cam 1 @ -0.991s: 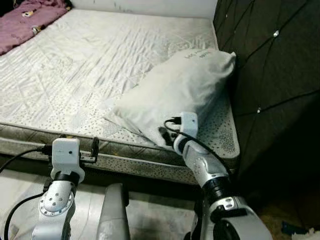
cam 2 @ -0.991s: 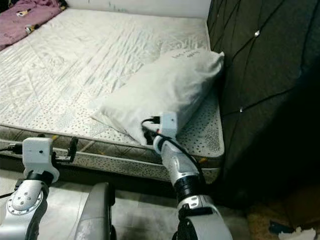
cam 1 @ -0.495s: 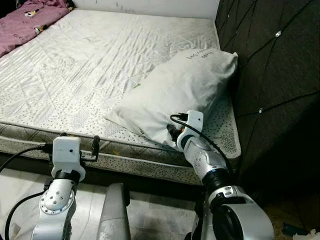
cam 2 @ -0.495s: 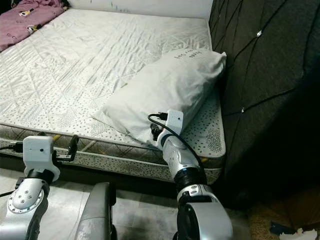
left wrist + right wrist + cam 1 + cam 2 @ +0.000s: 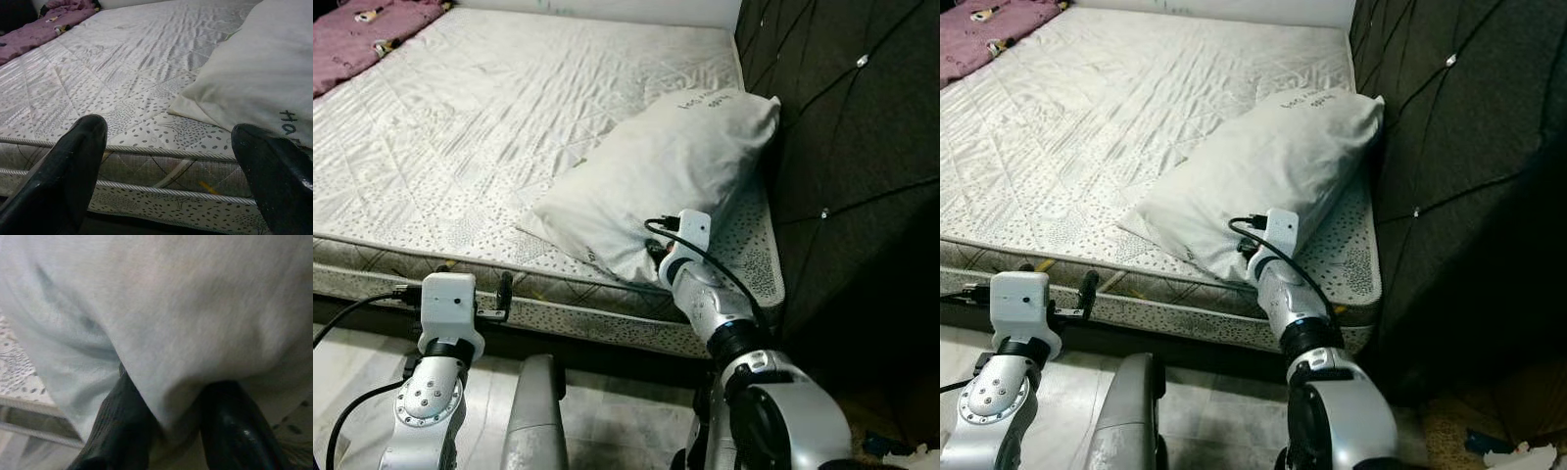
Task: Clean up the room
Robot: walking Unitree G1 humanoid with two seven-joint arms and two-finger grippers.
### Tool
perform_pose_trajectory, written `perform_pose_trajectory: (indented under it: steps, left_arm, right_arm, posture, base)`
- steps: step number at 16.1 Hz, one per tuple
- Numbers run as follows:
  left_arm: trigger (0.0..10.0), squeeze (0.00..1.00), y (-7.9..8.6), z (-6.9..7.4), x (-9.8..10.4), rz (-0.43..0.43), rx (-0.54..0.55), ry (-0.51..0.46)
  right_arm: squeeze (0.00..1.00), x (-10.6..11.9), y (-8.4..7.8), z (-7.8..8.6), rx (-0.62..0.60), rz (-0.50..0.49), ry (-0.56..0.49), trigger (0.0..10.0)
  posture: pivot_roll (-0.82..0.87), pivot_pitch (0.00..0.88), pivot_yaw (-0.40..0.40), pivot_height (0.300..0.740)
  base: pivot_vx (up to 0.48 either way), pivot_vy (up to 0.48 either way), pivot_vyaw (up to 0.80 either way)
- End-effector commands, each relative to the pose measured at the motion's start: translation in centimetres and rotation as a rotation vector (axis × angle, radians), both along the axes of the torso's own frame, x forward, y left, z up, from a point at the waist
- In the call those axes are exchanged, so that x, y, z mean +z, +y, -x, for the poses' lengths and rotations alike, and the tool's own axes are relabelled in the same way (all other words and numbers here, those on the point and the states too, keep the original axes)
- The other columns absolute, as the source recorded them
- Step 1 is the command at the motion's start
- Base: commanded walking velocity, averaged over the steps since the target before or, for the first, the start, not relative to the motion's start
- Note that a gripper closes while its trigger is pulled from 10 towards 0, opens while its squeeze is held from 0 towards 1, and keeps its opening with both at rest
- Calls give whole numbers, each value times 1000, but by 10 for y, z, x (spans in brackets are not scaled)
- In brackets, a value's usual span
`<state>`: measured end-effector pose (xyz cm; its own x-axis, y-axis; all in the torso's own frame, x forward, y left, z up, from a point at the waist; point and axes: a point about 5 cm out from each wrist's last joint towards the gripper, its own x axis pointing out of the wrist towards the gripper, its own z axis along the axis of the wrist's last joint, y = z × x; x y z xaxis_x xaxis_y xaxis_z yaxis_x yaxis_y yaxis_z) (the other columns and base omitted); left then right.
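A white pillow [image 5: 656,176] lies slanted on the bare mattress [image 5: 489,127], its far end against the dark headboard. My right gripper [image 5: 656,257] is at the pillow's near corner, by the mattress edge. In the right wrist view its two black fingers [image 5: 122,431] are shut on a fold of the pillow [image 5: 161,308] cloth. My left gripper [image 5: 472,284] hangs open just in front of the mattress edge, left of the pillow. The left wrist view has its fingers [image 5: 68,166] wide apart with nothing between them.
A purple blanket [image 5: 362,39] is bunched at the bed's far left corner. The dark tufted headboard [image 5: 842,127] rises on the right. Pale floor tiles [image 5: 607,421] lie below the bed edge, and a white scrap [image 5: 1518,455] sits on the floor at the lower right.
The view has shifted slightly. My right wrist has turned and edged a little to the right at the pillow's corner, still gripping it. The left arm has not moved.
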<state>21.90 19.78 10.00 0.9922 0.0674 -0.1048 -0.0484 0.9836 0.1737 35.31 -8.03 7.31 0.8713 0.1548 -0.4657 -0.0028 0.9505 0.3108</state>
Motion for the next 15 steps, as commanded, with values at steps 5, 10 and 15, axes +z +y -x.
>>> perform_pose_trajectory:
  steps: [5, 10, 15]
  left_arm:
    - [10000, 0, -3, -7, 2, -1, 7, -44]
    - [10000, 0, -9, -18, 3, -7, -14, -77]
    - [10000, 0, -12, -27, 2, -26, 2, -106]
  right_arm:
    - [0, 40, -61, -30, -124, 104, -158, 0]
    - [0, 71, -136, -37, -312, 213, -244, 0]
    - [0, 66, -217, -8, -528, 411, -201, 0]
  posture:
    - [144, 0, -23, 562]
    - [112, 0, -17, 562]
    - [81, 0, -10, 562]
  base:
    - [0, 0, 0]
    - [0, 0, 0]
    - [0, 0, 0]
